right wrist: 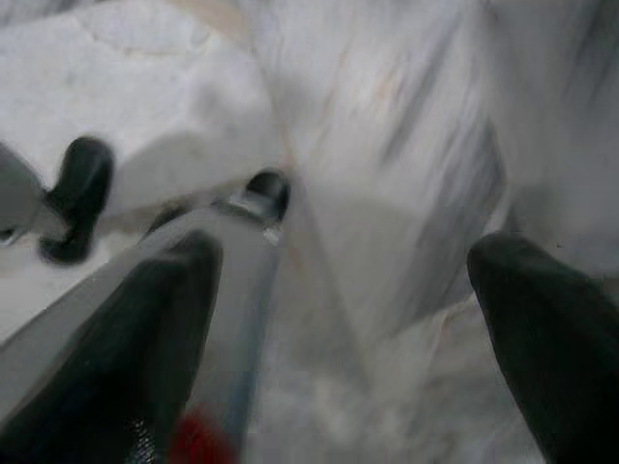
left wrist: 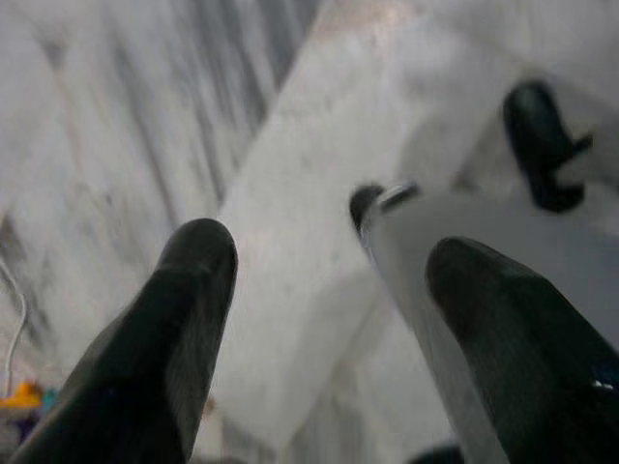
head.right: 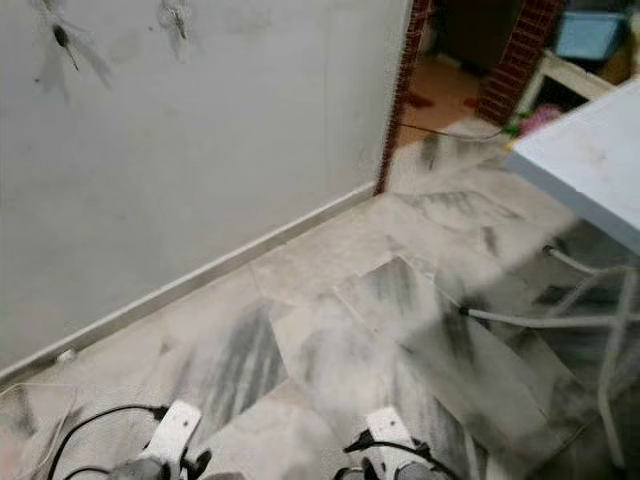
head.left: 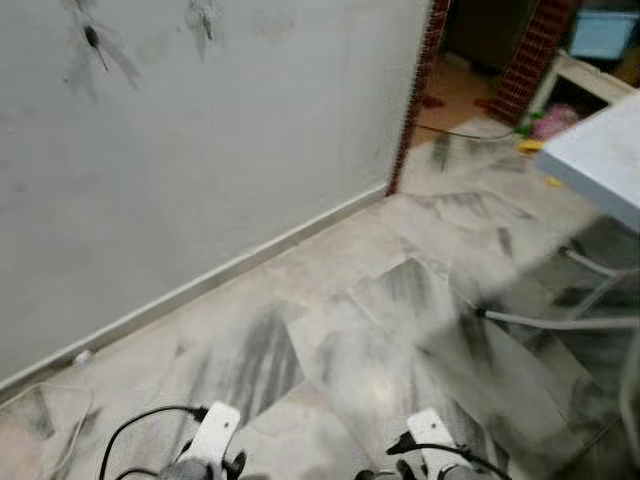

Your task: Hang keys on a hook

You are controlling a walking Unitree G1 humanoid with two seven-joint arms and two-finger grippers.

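Two dark hooks (head.left: 93, 40) sit high on the grey wall (head.left: 200, 150), left. Open marble floor (head.left: 350, 340) ahead; white worktop (head.left: 600, 155) edge right. Left gripper (left wrist: 329, 290) and right gripper (right wrist: 348, 309) hang low, jaws apart, empty.

Both arms low; left gripper (left wrist: 319, 290) and right gripper (right wrist: 348, 290) jaws apart
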